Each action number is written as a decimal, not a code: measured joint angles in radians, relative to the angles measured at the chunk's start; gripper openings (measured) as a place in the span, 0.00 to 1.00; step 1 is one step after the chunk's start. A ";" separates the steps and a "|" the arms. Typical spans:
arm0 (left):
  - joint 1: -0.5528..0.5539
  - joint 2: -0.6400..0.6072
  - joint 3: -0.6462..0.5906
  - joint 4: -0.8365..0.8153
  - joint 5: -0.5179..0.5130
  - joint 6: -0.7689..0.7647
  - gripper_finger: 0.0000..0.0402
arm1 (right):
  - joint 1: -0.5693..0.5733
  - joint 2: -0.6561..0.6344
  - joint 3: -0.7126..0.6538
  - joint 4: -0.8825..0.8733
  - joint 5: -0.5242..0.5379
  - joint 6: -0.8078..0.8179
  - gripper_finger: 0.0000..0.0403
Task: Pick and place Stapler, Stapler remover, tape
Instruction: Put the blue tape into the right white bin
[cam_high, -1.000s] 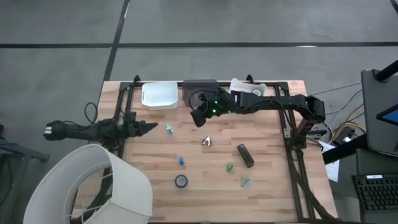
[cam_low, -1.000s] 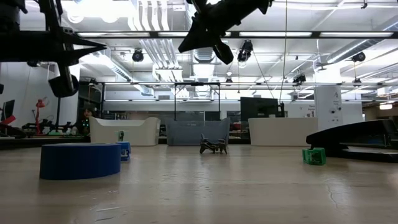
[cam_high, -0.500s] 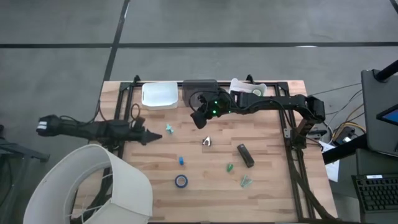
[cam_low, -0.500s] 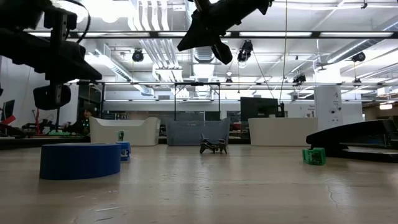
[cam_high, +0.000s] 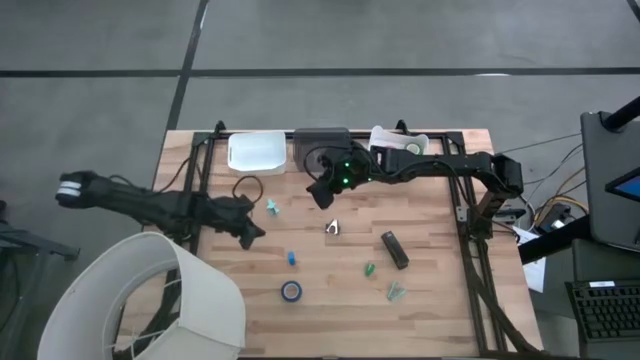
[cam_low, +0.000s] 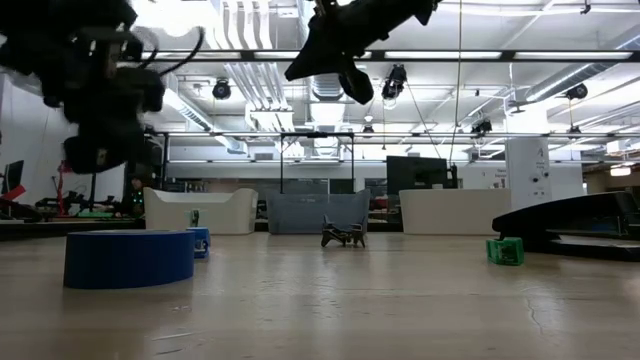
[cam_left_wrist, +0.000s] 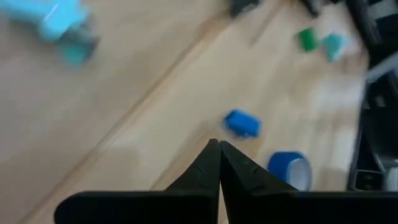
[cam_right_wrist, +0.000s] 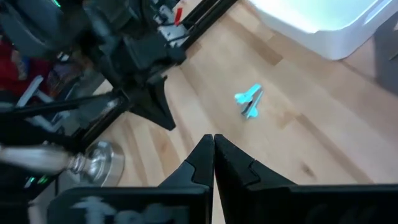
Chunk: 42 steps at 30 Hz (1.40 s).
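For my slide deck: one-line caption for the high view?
Left gripper, jaws shut, over the wooden table near blue tape; right gripper, shut, waits by the dark grey bin.

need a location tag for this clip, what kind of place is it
Probably a robotics lab or open workshop: a butcher-block wooden table framed in black rails, exposed ceiling ducts, plastic bins at the back.

1. A big open workshop or lab: bare pipes and strip lights (cam_low: 500, 57) run across the high ceiling.
2. White and grey plastic bins stand at the back of the wooden worktop (cam_high: 430, 250).
3. Grey concrete floor (cam_high: 400, 35).
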 joint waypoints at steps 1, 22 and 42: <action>-0.002 0.025 0.023 0.017 0.002 0.020 0.03 | -0.001 -0.005 0.000 -0.006 -0.016 0.000 0.02; -0.195 0.491 0.241 0.171 -0.007 0.029 0.45 | -0.008 -0.191 -0.012 -0.234 -0.021 -0.196 0.02; -0.346 0.797 0.348 0.299 -0.011 0.079 0.49 | -0.009 -0.238 -0.023 -0.295 -0.066 -0.256 0.02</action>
